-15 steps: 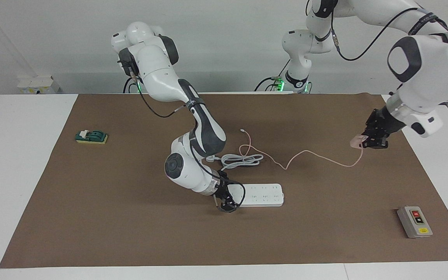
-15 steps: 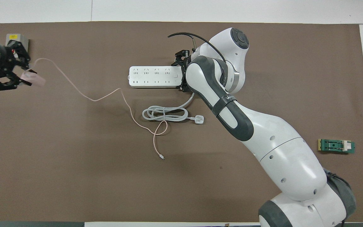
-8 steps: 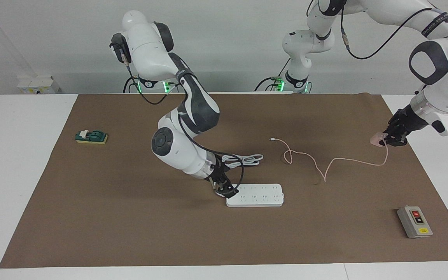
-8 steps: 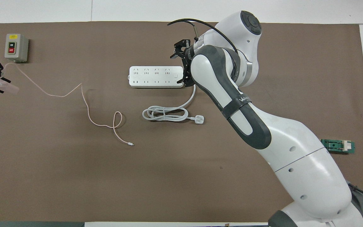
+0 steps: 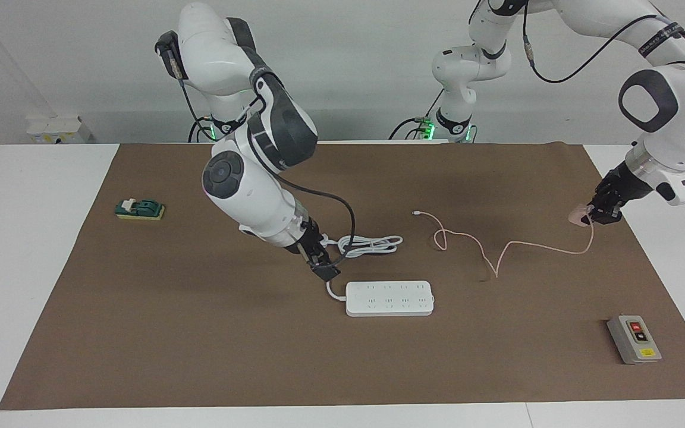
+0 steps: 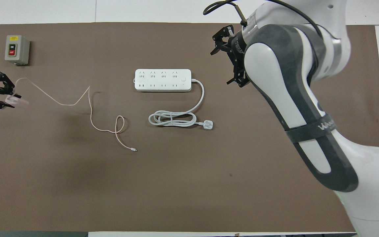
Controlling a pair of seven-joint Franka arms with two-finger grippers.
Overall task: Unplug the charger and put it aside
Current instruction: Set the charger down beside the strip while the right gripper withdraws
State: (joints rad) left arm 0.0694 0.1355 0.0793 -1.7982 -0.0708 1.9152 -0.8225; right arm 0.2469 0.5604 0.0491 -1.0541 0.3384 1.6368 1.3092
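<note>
— Pink and boxy, the charger [image 5: 578,214] is a small pale cube pinched in the left gripper [image 5: 592,215], well above the brown mat [image 5: 200,356] at the left arm's end of the table. Can you follow its cord?

— Yes. A thin pink cable [image 5: 497,261] sags from the cube to the mat, bends sharply, curls into one loose loop and ends in a tiny white connector [image 5: 415,213] lying flat, nearer the robots than the loop.

— And the right gripper [image 5: 323,267]?

— Its black fingers are spread and hold nothing. It hangs over the mat just off the end of the power strip [image 5: 389,298] where the thick cord leaves it.

— Describe the strip.

— Long, white, smooth plastic with rounded corners and two rows of sockets, none of them occupied. Its thick white cord [image 5: 369,244] is bundled into a flat coil nearer the robots, ending in a blocky three-pin plug [image 6: 208,124].

— Anything farther out?

— A grey switch box [image 5: 634,339] with one red and one black button stands farthest from the robots, at the left arm's end. A green block on a yellow pad [image 5: 140,208] lies toward the right arm's end.
</note>
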